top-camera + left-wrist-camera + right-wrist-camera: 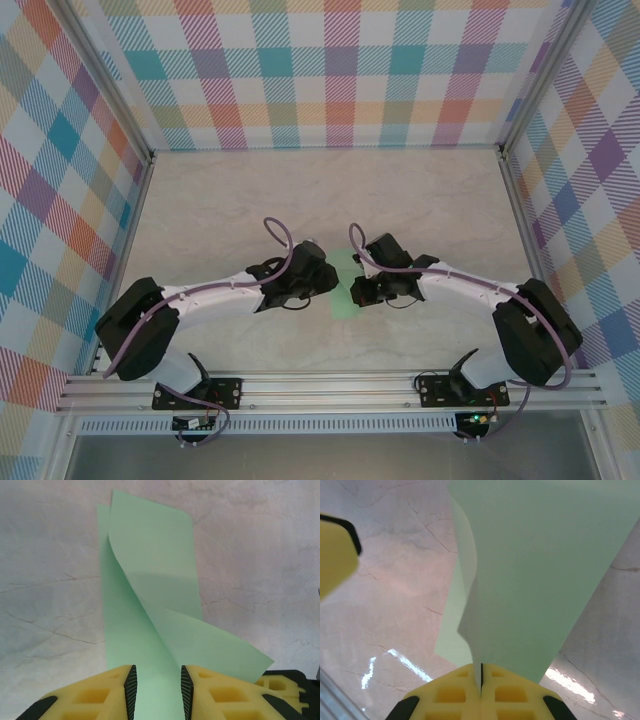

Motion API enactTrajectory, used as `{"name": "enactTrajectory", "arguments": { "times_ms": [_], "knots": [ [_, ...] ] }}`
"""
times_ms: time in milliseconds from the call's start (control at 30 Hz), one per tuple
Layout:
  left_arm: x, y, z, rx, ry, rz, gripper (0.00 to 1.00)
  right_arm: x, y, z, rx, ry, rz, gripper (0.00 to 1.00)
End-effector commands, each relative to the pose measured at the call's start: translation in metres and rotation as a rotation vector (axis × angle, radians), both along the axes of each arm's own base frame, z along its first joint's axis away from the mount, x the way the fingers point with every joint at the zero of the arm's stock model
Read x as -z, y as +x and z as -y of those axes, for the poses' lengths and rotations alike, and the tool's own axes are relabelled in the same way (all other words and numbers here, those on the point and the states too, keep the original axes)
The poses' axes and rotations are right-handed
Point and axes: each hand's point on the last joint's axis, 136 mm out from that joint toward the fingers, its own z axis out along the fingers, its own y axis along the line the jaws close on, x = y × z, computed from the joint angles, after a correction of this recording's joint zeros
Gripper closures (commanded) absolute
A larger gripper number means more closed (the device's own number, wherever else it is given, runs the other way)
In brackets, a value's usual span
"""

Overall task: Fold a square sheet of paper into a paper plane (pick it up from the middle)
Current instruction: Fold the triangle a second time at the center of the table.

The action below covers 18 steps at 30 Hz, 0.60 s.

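Observation:
A pale mint-green paper sheet (344, 290), partly folded, lies on the table between the two arms. In the left wrist view the paper (150, 580) has one flap lifted and curving up to the right over the flat lower layer. My left gripper (156, 692) is open just above the flat layer, which shows through the gap between its pads. My right gripper (481, 676) is shut on the edge of the raised flap of the paper (535, 575). Seen from above, the left gripper (327, 280) and right gripper (361, 291) almost meet over the sheet.
The table (300, 200) is pale marble, boxed in by plaid walls (340, 70) at the back and both sides. An aluminium rail (330, 390) runs along the near edge by the arm bases. A finger of the left gripper (335, 555) shows at the left of the right wrist view.

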Motion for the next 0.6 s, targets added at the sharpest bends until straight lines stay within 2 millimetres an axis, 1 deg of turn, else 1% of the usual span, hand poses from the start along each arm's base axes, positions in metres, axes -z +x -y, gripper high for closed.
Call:
{"name": "enactTrajectory", "arguments": {
  "times_ms": [0, 100, 200, 567],
  "knots": [
    [-0.006, 0.001, 0.021, 0.067, -0.052, 0.003, 0.68, 0.009, -0.013, -0.004, -0.034, 0.065, -0.104, 0.97],
    [0.001, -0.001, 0.032, 0.102, -0.062, -0.026, 0.70, 0.017, -0.011, 0.002, -0.014, 0.077, -0.139, 0.97],
    [0.005, -0.002, 0.042, 0.122, -0.074, -0.031, 0.70, 0.018, -0.011, 0.002, -0.020, 0.105, -0.162, 0.97],
    [0.023, 0.002, 0.058, 0.131, -0.089, -0.060, 0.71, 0.027, -0.010, 0.008, -0.037, 0.103, -0.206, 0.94]
  ]
}}
